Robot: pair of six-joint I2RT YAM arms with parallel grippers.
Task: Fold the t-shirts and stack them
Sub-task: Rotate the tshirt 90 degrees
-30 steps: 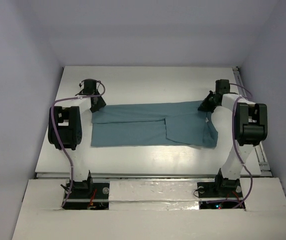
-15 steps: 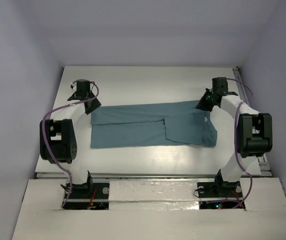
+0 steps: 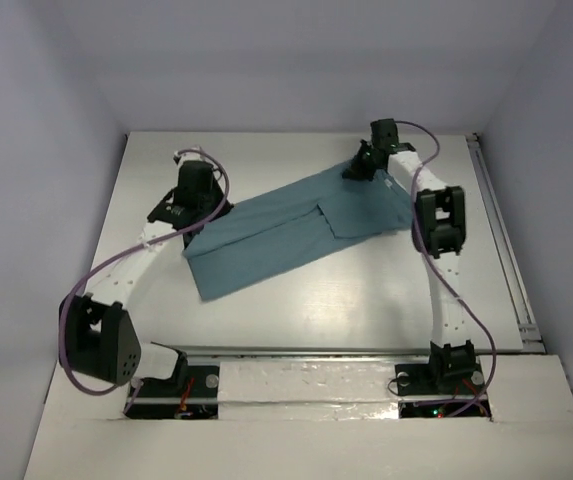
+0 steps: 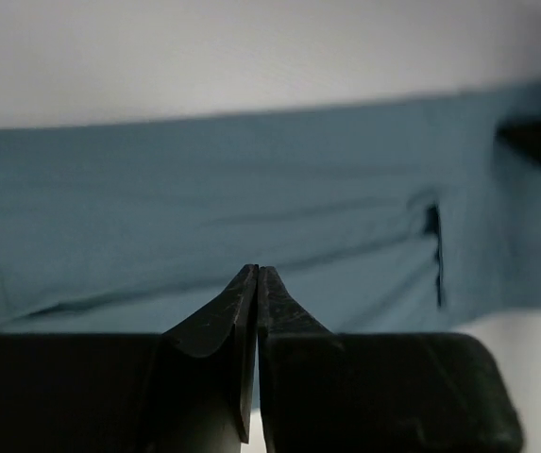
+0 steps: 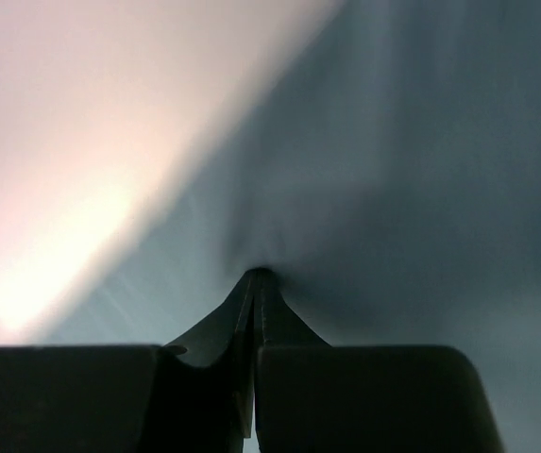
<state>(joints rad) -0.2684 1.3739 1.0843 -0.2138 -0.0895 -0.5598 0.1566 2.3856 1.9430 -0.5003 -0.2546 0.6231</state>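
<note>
Lying slantwise on the table (image 3: 296, 310), the shirt (image 3: 266, 240) runs from 8 o'clock toward 1 o'clock. Left gripper (image 3: 194, 218): jaws pressed together, empty, well above the shirt. Right gripper (image 3: 356, 170): jaws pinching the 1 o'clock corner, with the cloth puckered at the tips.

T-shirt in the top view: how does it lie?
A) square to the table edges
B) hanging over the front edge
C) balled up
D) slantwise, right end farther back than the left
D: the t-shirt runs slantwise, its far end at the right gripper, its near end by the left gripper.
</note>
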